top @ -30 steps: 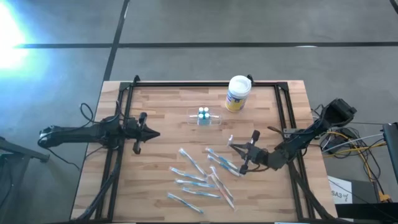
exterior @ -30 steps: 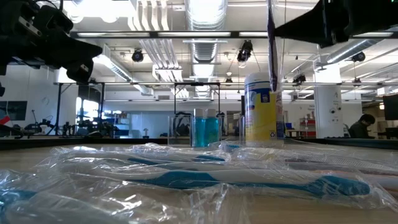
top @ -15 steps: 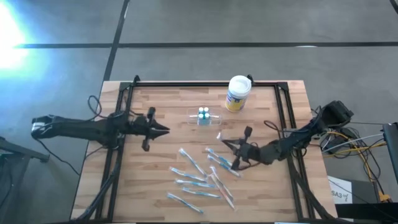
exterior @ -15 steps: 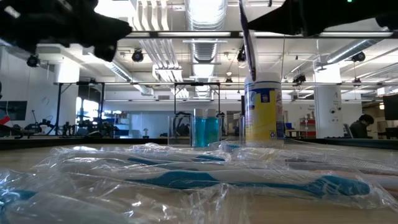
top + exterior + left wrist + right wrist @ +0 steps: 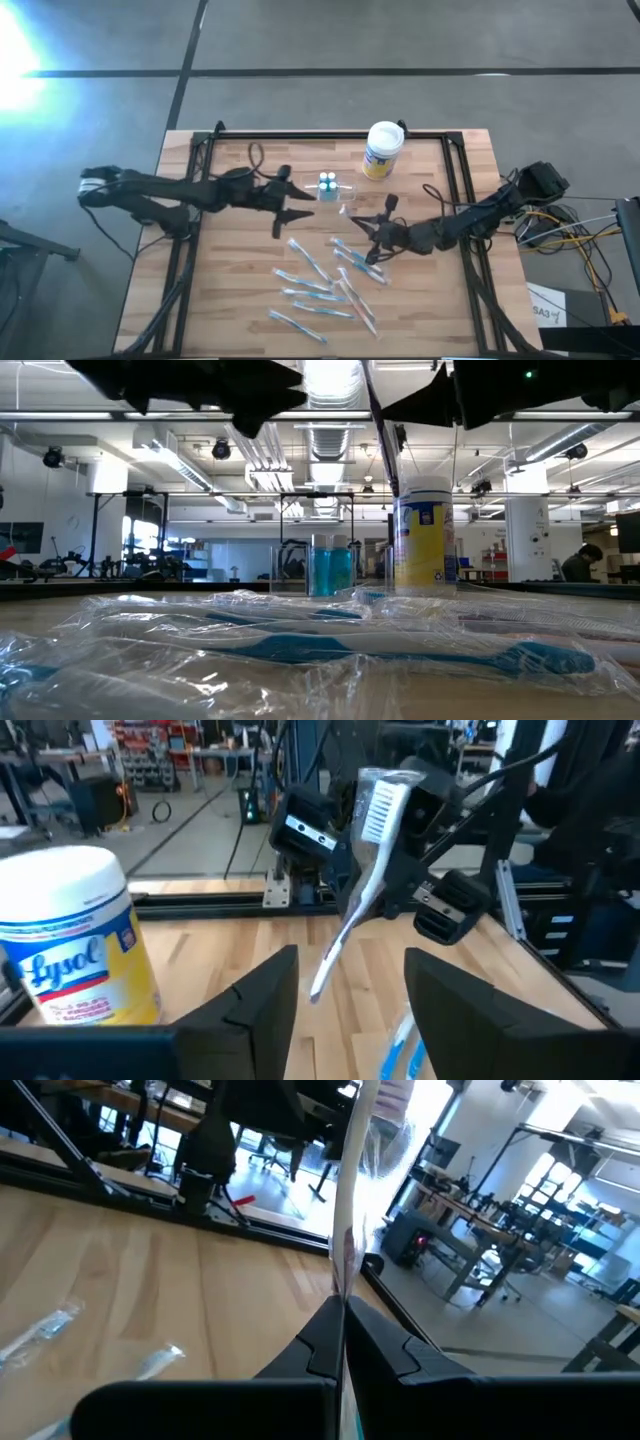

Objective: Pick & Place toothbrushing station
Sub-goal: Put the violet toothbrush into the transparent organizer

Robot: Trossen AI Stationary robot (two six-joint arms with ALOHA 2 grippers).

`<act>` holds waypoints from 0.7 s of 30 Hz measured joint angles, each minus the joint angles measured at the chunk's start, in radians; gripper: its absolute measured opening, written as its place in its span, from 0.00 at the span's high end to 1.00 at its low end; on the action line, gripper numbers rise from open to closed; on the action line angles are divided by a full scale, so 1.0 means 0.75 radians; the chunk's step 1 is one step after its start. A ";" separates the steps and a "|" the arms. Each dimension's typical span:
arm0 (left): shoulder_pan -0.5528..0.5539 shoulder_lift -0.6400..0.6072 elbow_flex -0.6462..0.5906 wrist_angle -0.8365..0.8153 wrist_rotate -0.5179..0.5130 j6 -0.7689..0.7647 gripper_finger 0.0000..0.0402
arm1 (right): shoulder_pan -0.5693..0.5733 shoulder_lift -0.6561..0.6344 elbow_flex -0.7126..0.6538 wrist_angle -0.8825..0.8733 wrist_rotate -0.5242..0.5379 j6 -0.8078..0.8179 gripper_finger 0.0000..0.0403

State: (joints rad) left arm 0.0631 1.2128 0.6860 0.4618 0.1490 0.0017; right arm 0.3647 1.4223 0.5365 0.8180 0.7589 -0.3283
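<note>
Jaws clamped, the right gripper lifts a wrapped toothbrush upright, ready for the toothbrushing station. Left gripper, jaws apart, hovers beside that holder.

Both arms are dark, slim and jointed, with black cables looping along them; each tool ends in two black, wedge-shaped fingers.
</note>
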 joint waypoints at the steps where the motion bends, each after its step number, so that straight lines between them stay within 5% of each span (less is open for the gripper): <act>1: 0.000 0.037 0.030 -0.005 0.000 0.000 0.53 | -0.001 0.000 0.000 0.001 0.001 -0.011 0.98; 21: -0.002 0.429 0.401 -0.009 0.010 -0.003 0.54 | -0.056 0.000 0.000 0.003 0.071 0.043 0.98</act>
State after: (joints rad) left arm 0.0616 1.5344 0.9865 0.4553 0.1566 -0.0002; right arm 0.3230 1.4223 0.5368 0.8202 0.8125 -0.2959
